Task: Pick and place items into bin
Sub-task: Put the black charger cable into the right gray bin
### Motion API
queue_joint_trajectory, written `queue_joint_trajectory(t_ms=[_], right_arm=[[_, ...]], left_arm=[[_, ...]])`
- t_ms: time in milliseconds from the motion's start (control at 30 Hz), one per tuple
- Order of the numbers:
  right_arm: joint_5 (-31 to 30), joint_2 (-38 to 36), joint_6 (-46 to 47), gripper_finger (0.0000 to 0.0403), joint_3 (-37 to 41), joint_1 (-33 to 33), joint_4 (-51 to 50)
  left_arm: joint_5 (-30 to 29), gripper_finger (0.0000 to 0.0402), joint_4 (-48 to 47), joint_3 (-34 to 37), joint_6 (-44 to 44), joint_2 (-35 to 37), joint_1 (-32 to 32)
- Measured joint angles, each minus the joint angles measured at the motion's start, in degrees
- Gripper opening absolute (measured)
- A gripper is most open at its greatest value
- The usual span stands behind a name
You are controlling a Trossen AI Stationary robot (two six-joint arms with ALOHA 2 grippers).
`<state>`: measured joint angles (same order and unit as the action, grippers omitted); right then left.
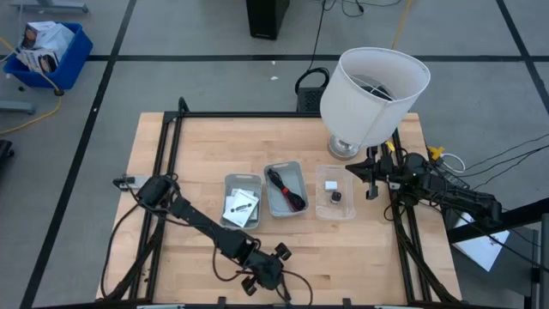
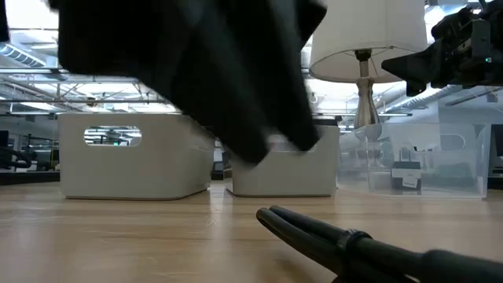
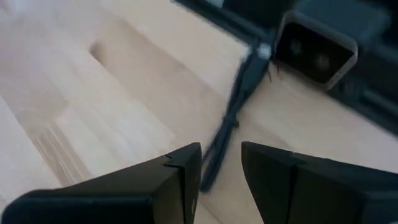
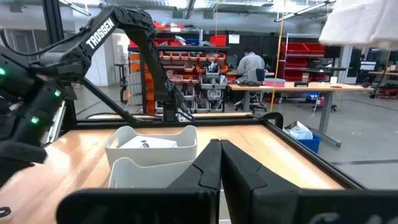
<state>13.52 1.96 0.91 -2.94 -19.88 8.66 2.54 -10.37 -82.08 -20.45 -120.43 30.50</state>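
Cards, cable bundle, small blocks already binned. Tied dark cable remains on tabletop nearside of bins; left end effector apart around it, unclamped. Right end effector together, beside clear bin.

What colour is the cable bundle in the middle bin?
Black with red, lying diagonally in the middle grey bin: cable bundle. The high view shows it best.

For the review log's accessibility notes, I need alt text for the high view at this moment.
Overhead view of a wooden table with three small bins in a row: the left bin holds white cards, the middle bin a black-and-red cable, the clear bin two tiny blocks. The left gripper is low near the front edge; the right gripper waits shut beside a white lamp.
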Motion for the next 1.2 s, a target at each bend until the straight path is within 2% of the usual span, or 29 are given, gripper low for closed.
queue_joint_trajectory(t_ms=[300,500,700,1200], right_arm=[[-0.1,0.0,-0.5,0.0004,0.0,0.0,0.1],[-0.1,0.0,-0.3,0.0004,0.0,0.0,0.0],[-0.1,0.0,-0.2,0.0004,0.0,0.0,-0.3],[-0.2,0.2,-0.1,0.0004,0.0,0.0,-0.4]], left_arm=[[-0.1,0.0122,-2.5,0.0,-7.2,-1.9,-0.5],[-4.3,0.0122,0.0,0.0,-9.9,-1.9,-0.7],[-0.9,0.0122,1.2,0.0,-9.8,-2.4,-1.0],[0.5,0.0115,1.5,0.0,-10.7,-4.6,-1.2]])
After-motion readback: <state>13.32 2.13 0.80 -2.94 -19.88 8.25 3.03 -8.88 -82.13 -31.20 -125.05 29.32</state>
